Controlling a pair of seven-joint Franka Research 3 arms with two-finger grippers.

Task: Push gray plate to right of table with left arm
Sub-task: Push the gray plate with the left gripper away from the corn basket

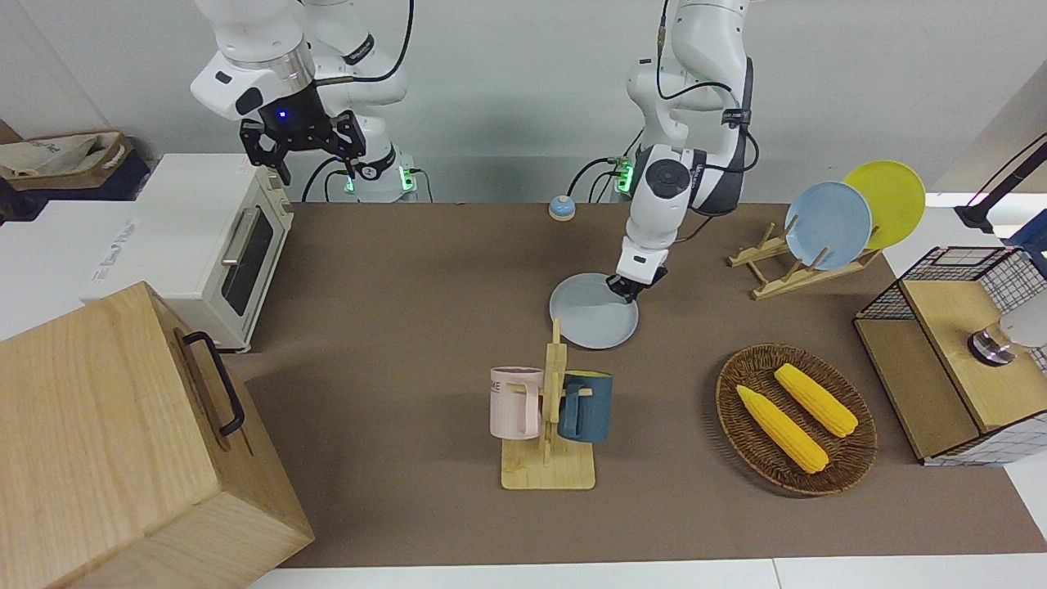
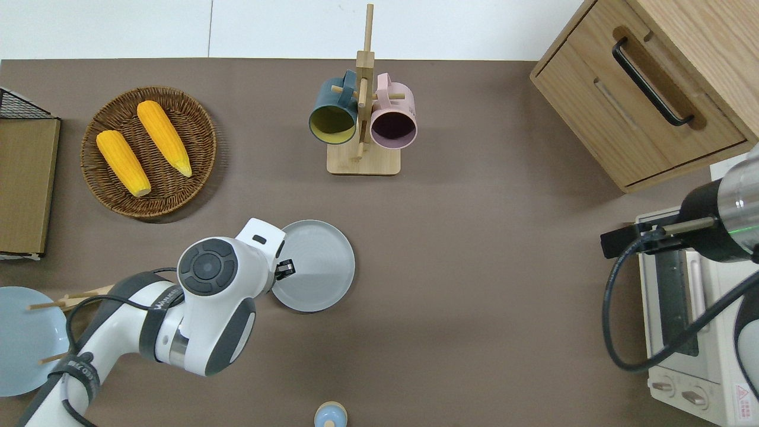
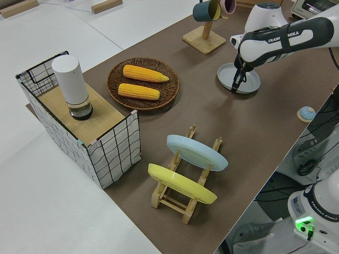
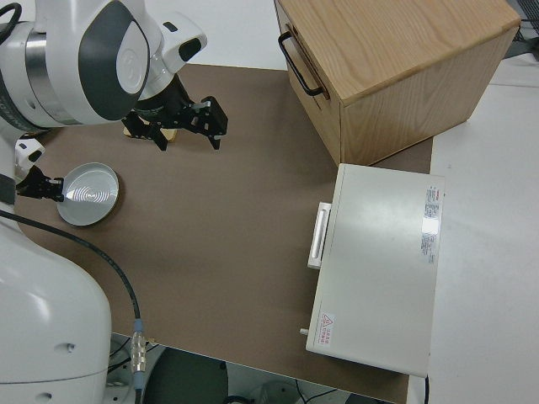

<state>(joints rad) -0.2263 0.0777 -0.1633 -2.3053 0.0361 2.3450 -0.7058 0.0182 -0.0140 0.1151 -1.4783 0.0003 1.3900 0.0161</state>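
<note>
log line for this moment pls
phase: moving gripped plate | left gripper: at gray plate rim, left-arm side | plate: held by rim, mid-table | right arm: parked

Smooth gray plate (image 2: 323,267), matte table (image 2: 474,237)

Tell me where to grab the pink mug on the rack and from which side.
Probably best by the rim of the pink mug: it hangs by its handle on the mug rack, mouth open upward in the overhead view. Come from above on the side toward the right arm's end of the table, one finger inside the wall; the blue mug and post block the other side.
</note>
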